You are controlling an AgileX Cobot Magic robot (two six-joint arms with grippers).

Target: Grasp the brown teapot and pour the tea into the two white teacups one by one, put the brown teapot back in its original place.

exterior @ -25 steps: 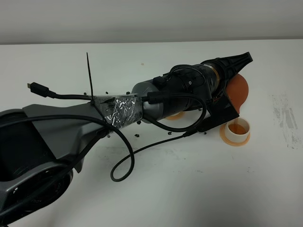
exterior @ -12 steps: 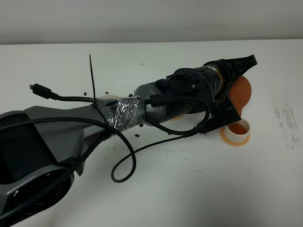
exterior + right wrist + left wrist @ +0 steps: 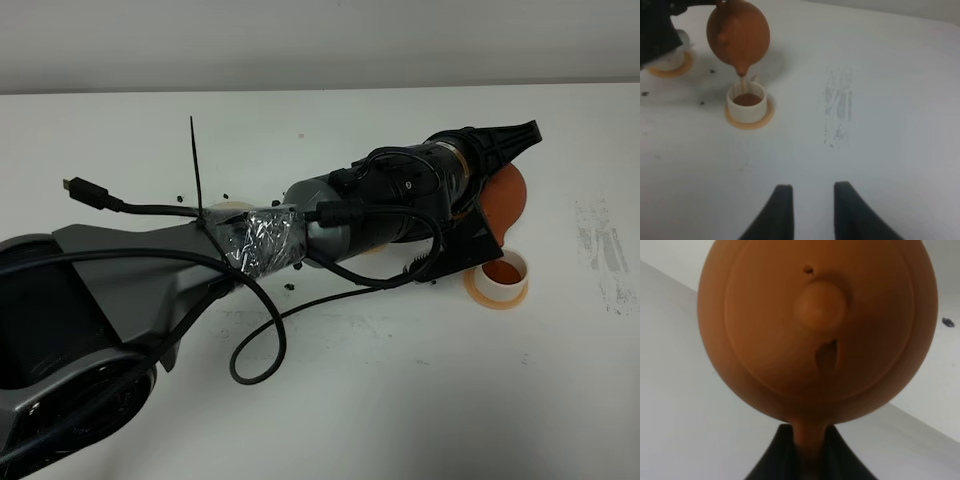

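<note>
Tilted brown teapot [image 3: 738,34] spout-down over tea-filled white teacup [image 3: 746,102].

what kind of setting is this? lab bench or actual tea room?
Most likely a lab test bench, not a tea room: a bare white tabletop with scuffs and dark specks, loose cables and foil tape on the left arm, and only a brown teapot and two white teacups on round coasters as props.

Open white table [image 3: 880,150] right of the filled teacup [image 3: 745,101]; only a grey smudge [image 3: 837,110] there. Blocked above that teacup by the tilted brown teapot [image 3: 739,31], spout just over the rim. Blocked across the middle by the left arm [image 3: 260,240] and its looping cable [image 3: 262,350].
</note>
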